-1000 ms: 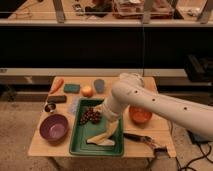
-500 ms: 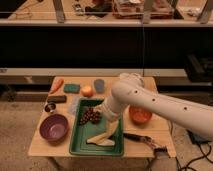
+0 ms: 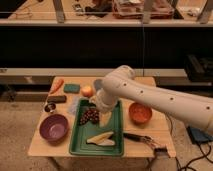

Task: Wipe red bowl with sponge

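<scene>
Change: only the arm has moved over the last second. The white arm (image 3: 160, 100) has shifted its pose, but wiping has not begun.
Meaning for the task: the sponge has yet to be picked up, so the task looks to be at its very start.
Room: dark shelving runs behind, with cluttered shelves above and a speckled floor below.
Worktop (image 3: 40, 145): a light wooden top carrying every item.
Green tray (image 3: 115, 120): sits in the centre, holding grapes (image 3: 90, 116) and pale fruit pieces.
Purple bowl (image 3: 54, 127): front left, beside the tray.
Red bowl (image 3: 140, 112): right of the tray, upright and partly under the arm.
Sponge (image 3: 71, 88): teal block at the back left, well apart from the red bowl and lying free.
End effector (image 3: 100, 102): hangs over the tray's back edge near the grapes, released and grasping nothing.
</scene>
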Controlling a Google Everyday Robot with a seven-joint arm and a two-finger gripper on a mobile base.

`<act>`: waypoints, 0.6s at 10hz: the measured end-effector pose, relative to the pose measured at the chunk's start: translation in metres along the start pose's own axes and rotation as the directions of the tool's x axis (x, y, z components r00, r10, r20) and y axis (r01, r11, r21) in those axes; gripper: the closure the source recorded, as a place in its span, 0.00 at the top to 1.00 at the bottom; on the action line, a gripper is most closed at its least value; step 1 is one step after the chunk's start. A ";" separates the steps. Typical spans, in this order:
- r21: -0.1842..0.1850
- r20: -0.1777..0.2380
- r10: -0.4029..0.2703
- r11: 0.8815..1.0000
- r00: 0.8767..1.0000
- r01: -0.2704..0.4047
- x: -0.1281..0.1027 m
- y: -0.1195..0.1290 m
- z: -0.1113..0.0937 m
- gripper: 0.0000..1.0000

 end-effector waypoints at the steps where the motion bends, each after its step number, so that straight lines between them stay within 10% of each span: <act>1: 0.013 -0.001 0.009 1.000 1.000 -0.009 0.000 -0.011 0.001 0.75; 6: 0.230 0.053 0.169 0.957 0.984 -0.177 0.012 -0.140 0.016 0.75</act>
